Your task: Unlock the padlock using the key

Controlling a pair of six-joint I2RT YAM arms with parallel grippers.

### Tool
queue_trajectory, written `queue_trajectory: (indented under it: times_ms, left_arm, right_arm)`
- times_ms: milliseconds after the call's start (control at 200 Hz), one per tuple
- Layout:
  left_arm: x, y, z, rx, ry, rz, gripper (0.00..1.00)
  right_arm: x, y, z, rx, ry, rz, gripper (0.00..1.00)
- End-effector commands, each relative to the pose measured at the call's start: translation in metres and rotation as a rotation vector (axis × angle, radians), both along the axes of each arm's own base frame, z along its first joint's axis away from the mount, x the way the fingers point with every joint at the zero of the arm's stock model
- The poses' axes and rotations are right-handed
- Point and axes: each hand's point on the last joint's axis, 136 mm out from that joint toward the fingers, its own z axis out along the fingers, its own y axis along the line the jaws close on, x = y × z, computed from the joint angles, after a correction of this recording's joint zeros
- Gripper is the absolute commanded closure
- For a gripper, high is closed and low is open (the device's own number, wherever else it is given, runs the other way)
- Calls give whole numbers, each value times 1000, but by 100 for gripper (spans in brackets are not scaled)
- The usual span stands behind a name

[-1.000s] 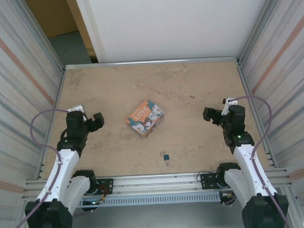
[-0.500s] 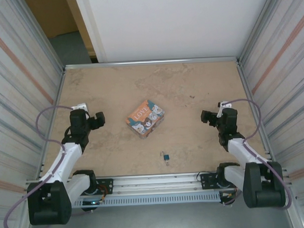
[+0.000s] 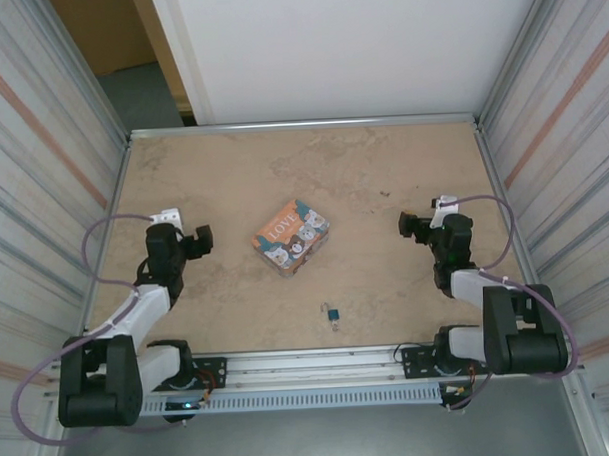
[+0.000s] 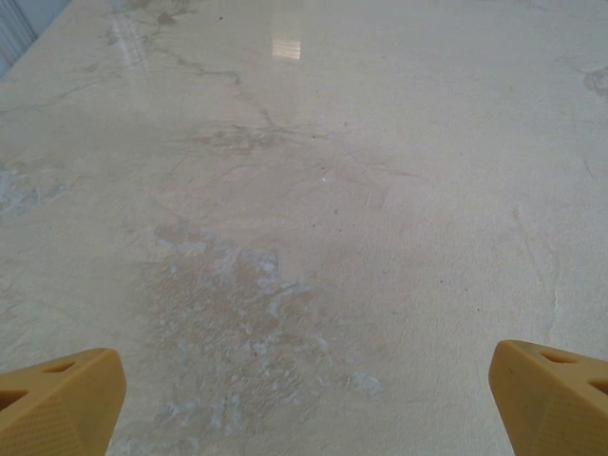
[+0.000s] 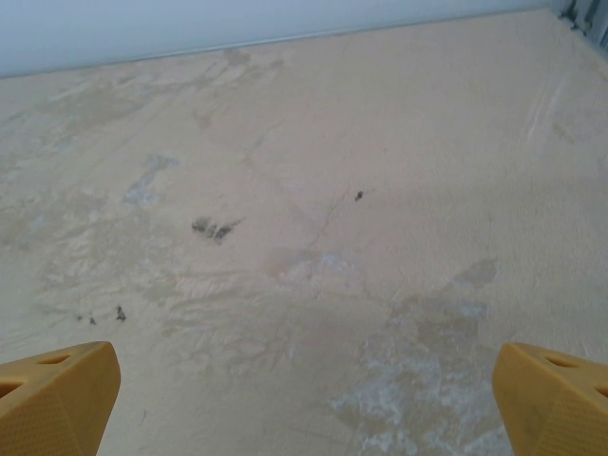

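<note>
The tiny blue-teal padlock (image 3: 332, 313) lies on the table near the front edge, about midway between the two arms. A small pale metal piece (image 3: 336, 326) touches its near side; it is too small to tell whether this is the key. My left gripper (image 3: 199, 239) hovers low at the left, far from the padlock, and its yellow fingertips (image 4: 59, 401) stand wide apart over bare table, so it is open. My right gripper (image 3: 408, 225) sits low at the right, also open, with yellow fingertips (image 5: 551, 399) spread and nothing between them.
An orange-and-teal "LOVE" cat-print box (image 3: 292, 234) lies in the middle of the table (image 3: 363, 176), between the grippers and beyond the padlock. Metal walls (image 3: 42, 167) close in both sides, and a rail (image 3: 309, 364) runs along the front edge.
Both arms have lowered their grippers a little. Each gripper has drifted slightly inward and away from me. The padlock and the box have not moved.
</note>
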Motion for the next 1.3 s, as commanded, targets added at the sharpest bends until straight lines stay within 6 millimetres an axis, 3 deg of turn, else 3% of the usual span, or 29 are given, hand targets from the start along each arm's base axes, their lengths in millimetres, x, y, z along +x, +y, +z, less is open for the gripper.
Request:
queue_trajectory:
  times_ms: [0,466,711,842,1293]
  left_arm:
    - [10,-2,12,28,-88,-36,1]
    - [15,-7,21,74,-192,-92,1]
    - [20,-13,25,80,-243,-136,1]
    - [26,-17,27,78,-268,-162,1]
    - [34,-24,6,91,-293,-215,1]
  right_arm:
    - [6,-3,12,-45,-80,14,1]
    - [16,-9,-12,-10,-99,27,1]
    - [38,-19,-25,24,52,-3,1]
    - [38,-18,-26,6,62,-14,1]
    - [38,-17,-25,4,58,-13,1]
